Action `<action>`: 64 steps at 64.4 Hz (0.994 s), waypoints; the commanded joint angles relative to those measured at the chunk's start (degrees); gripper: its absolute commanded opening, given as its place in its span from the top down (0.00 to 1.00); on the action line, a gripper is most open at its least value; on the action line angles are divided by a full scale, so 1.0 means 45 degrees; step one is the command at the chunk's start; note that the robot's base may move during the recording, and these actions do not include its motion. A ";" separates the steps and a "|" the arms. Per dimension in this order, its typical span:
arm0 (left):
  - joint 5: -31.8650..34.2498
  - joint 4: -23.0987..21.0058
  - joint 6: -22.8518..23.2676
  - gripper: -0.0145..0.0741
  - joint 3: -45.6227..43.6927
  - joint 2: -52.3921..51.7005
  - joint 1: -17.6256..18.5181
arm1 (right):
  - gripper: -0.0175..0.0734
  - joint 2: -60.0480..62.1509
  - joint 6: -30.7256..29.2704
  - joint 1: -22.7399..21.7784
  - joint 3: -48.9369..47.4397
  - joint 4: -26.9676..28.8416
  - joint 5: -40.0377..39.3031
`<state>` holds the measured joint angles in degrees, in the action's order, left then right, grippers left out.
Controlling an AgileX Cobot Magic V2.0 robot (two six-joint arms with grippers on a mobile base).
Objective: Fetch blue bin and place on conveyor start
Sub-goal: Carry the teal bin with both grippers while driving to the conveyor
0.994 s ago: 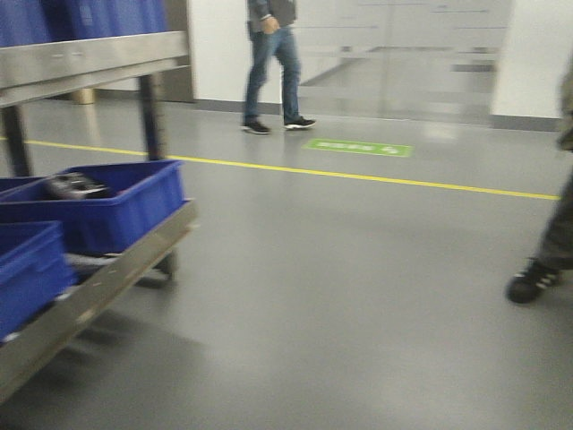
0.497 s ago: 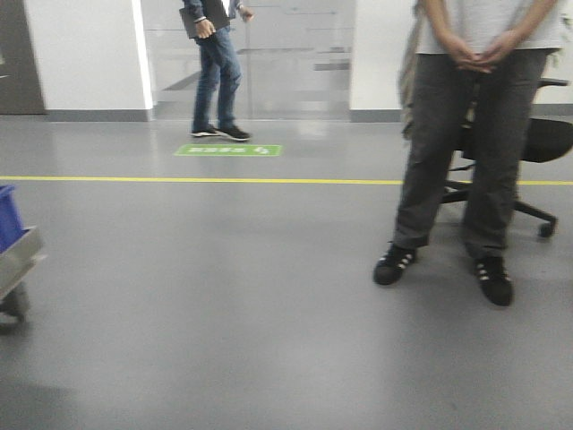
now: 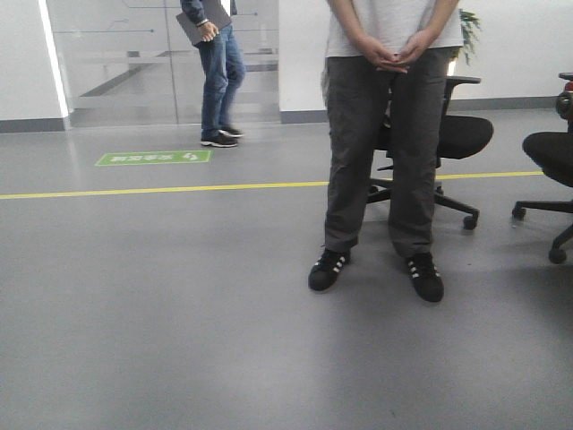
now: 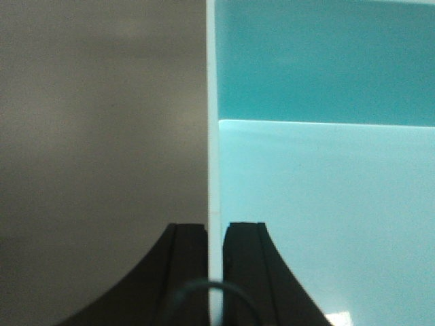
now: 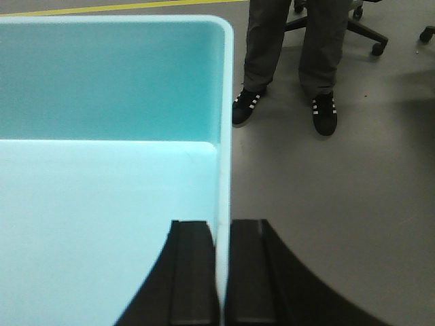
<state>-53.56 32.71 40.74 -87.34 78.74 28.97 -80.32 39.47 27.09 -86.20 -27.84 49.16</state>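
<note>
Fingers (image 4: 187, 261) of left gripper (image 4: 215, 231) and right gripper (image 5: 223, 231) clamp opposite walls of the blue bin (image 5: 102, 204): fetched, I judge, but no conveyor start is in view, so placing is left.

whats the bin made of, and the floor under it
The bin looks like moulded plastic, smooth with a soft sheen: thin rim, rounded corner. The floor seems a seamless grey coating, perhaps epoxy or vinyl, faintly reflective.

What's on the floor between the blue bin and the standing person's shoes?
Nothing. The right wrist view shows only bare grey floor between the bin and the shoes.
</note>
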 commanded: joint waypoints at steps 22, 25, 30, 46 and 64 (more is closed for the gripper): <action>0.0244 0.0565 -0.0012 0.96 -0.0021 -0.0123 0.0012 | 0.98 0.0213 -0.0127 -0.0008 -0.0093 -0.0400 -0.1880; 0.0244 0.0565 -0.0012 0.96 -0.0021 -0.0123 0.0012 | 0.98 0.0213 -0.0127 -0.0008 -0.0093 -0.0400 -0.1880; 0.0244 0.0565 -0.0012 0.96 -0.0021 -0.0123 0.0012 | 0.98 0.0213 -0.0127 -0.0008 -0.0093 -0.0400 -0.1880; 0.0244 0.0565 -0.0012 0.96 -0.0021 -0.0123 0.0012 | 0.98 0.0213 -0.0127 -0.0008 -0.0093 -0.0400 -0.1905; 0.0244 0.0565 -0.0012 0.96 -0.0021 -0.0123 0.0012 | 0.98 0.0213 -0.0127 -0.0008 -0.0093 -0.0400 -0.1940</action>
<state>-53.79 33.70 40.74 -87.34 78.74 28.97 -80.32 39.47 27.09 -86.20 -28.47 43.71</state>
